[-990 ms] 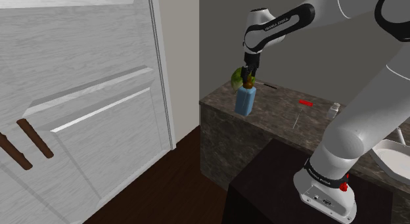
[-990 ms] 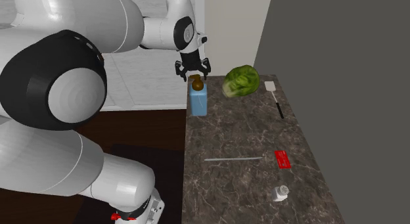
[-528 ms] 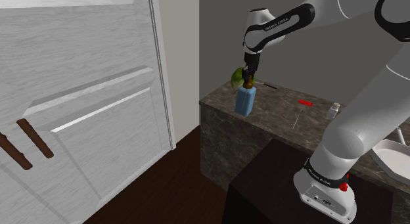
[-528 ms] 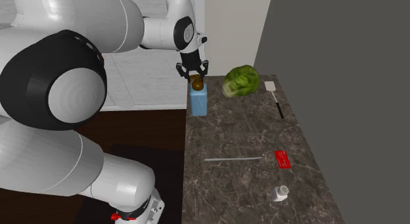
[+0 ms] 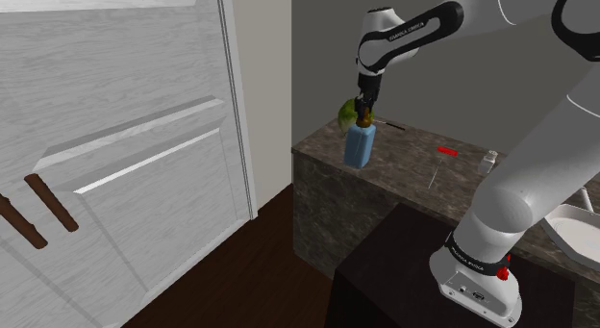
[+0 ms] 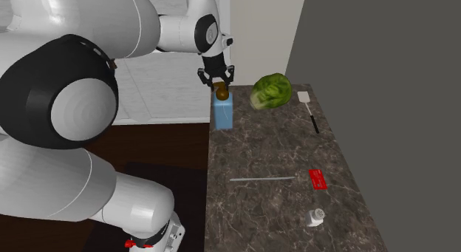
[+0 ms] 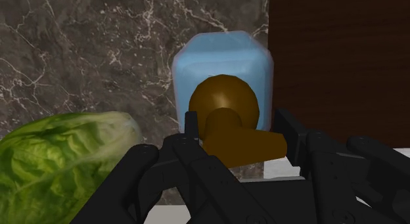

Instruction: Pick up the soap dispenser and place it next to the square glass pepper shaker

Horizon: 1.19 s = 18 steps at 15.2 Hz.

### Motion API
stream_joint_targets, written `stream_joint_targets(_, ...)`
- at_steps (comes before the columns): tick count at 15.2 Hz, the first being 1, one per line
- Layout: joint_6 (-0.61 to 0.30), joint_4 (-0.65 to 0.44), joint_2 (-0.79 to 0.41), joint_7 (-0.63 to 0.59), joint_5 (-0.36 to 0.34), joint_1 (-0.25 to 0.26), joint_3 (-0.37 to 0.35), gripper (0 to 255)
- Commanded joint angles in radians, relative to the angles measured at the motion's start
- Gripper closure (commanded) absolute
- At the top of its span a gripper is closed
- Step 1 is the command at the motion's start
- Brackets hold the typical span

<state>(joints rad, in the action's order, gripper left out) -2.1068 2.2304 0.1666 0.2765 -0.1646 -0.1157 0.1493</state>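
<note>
A dark veined marble counter (image 6: pixel 273 154) is seen against the grey wall. At its far corner a blue soap dispenser (image 6: pixel 223 114) is seen upright, a green lettuce head (image 6: pixel 271 91) just beside it. Next, a white-bladed spatula (image 6: pixel 307 106) is spotted by the wall. Nearer, a thin grey rod (image 6: pixel 262 179) and a flat red piece (image 6: pixel 318 179) are laid close together, and a small pepper shaker (image 6: pixel 316 217) is found nearest.
</note>
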Motion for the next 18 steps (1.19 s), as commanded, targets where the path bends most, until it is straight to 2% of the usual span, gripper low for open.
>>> stream_joint_targets(1,0.025,-0.018,0.008,0.002,0.001,0.001,-0.001,255)
stream_joint_targets(18,0.253,-0.207,0.048,0.026,0.011,0.005,-0.010,255)
